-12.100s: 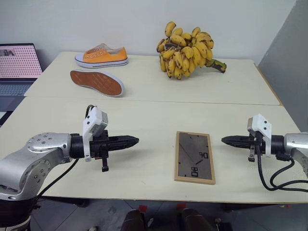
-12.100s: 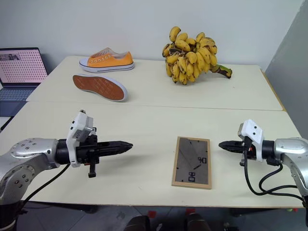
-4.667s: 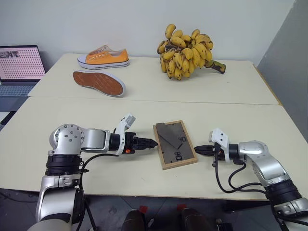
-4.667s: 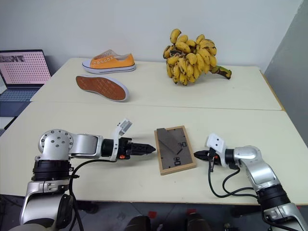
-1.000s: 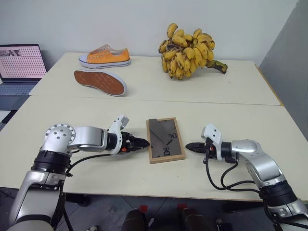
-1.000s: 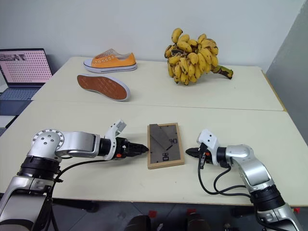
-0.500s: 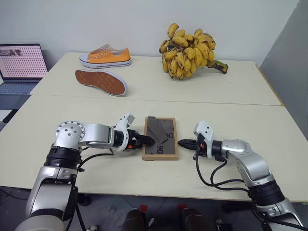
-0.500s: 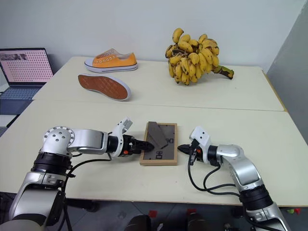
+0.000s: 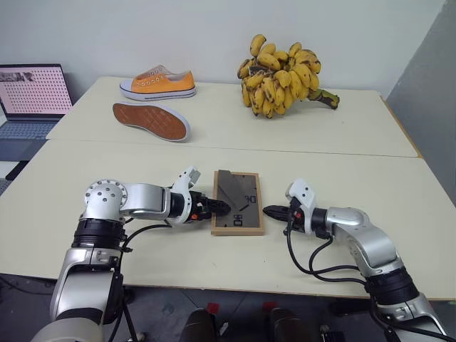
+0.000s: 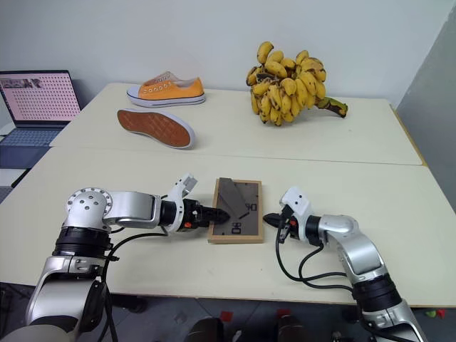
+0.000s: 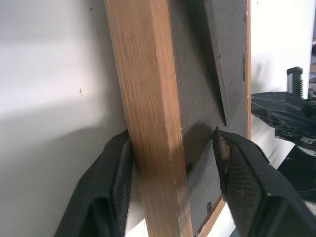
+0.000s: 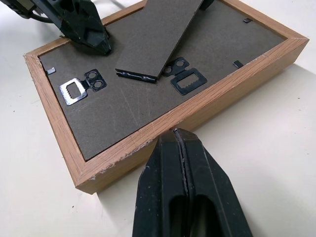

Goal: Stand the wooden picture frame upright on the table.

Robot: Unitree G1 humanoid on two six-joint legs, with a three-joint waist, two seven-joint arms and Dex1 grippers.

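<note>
The wooden picture frame (image 9: 237, 202) lies face down on the counter (image 9: 214, 274), near the middle of its front edge, its dark back with the stand flap facing up. Towards the far edge sit a bunch of bananas (image 9: 281, 75) and two orange shoes: one upright (image 9: 158, 82), one on its side (image 9: 151, 120) with the sole showing. A laptop (image 9: 30, 91) stands off the far left corner. The left end effector (image 11: 173, 163) is parted, its fingers straddling the frame's left rail without clamping it. The right end effector (image 12: 180, 148) is pinched fully together, empty, its tip at the frame's right rail.
</note>
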